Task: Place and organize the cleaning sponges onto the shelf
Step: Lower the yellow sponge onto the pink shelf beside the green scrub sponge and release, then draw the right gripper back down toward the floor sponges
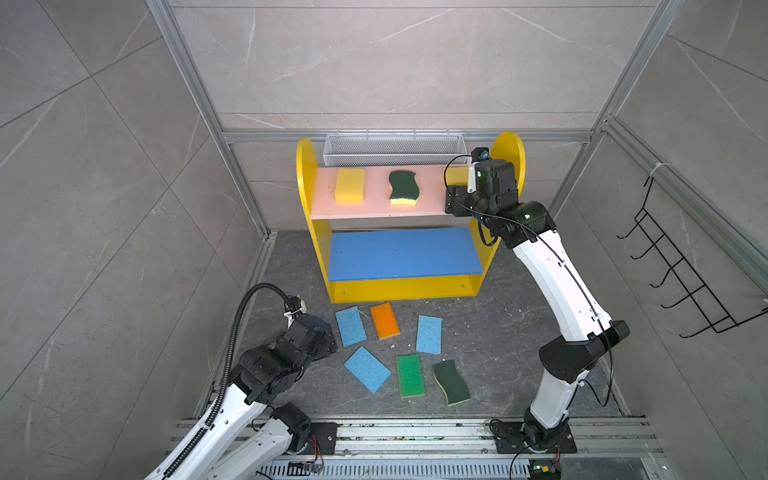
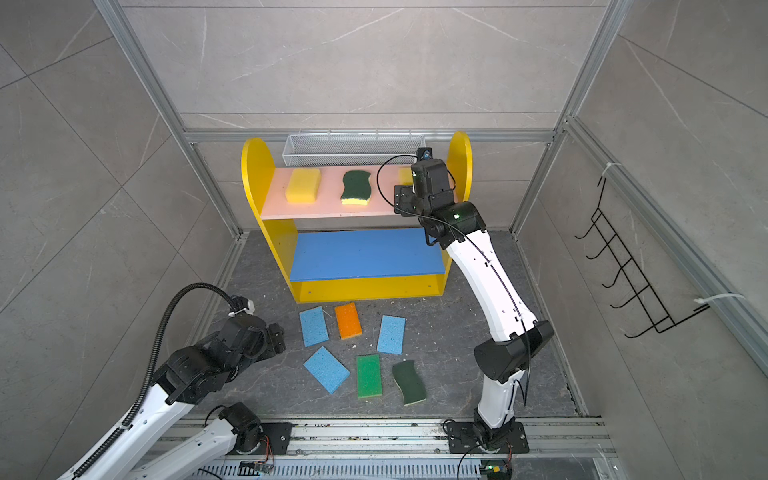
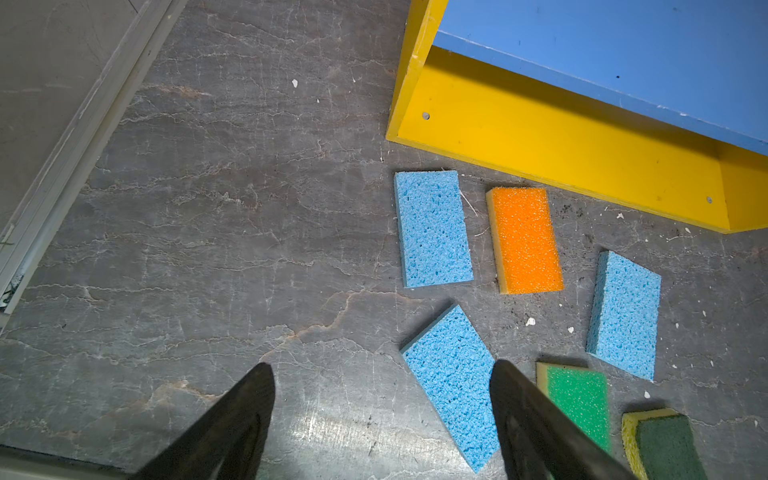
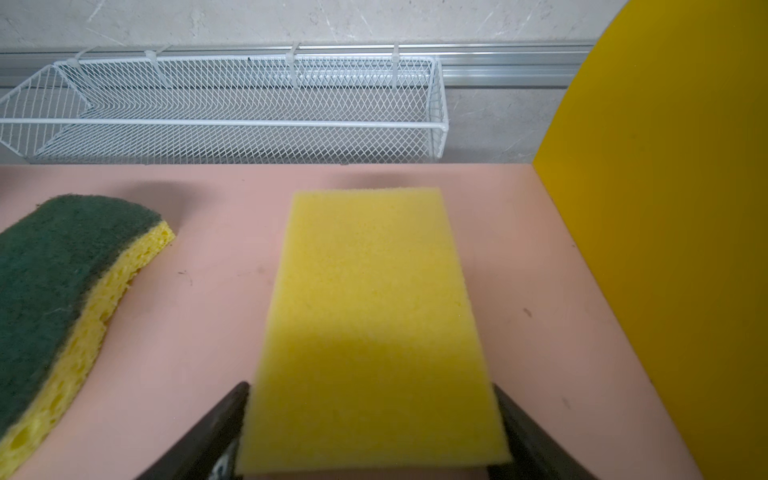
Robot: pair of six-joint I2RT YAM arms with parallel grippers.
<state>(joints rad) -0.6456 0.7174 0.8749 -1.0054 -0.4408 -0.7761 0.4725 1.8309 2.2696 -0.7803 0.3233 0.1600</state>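
Shelf [image 1: 399, 286] upright, 12 o'clock. Pink board [image 1: 374, 210]: yellow sponge [image 1: 350, 185], scourer [image 1: 403, 188], second yellow sponge [image 4: 374, 324]. Floor, 6 o'clock, flat: blue sponges [image 1: 350, 326] [image 1: 367, 369] [image 1: 429, 334], orange sponge [image 1: 385, 320], green sponge [image 1: 410, 375], second scourer [image 1: 451, 382].

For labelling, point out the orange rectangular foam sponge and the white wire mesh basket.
orange rectangular foam sponge [image 1: 385, 320]: a top view, middle of its upper face.
white wire mesh basket [image 4: 232, 121]: right wrist view, front rim.

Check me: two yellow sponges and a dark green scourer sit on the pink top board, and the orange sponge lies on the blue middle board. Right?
Not quite. In both top views the orange sponge lies on the floor before the shelf, not on the blue middle board. The yellow sponges and dark green scourer do sit on the pink top board.
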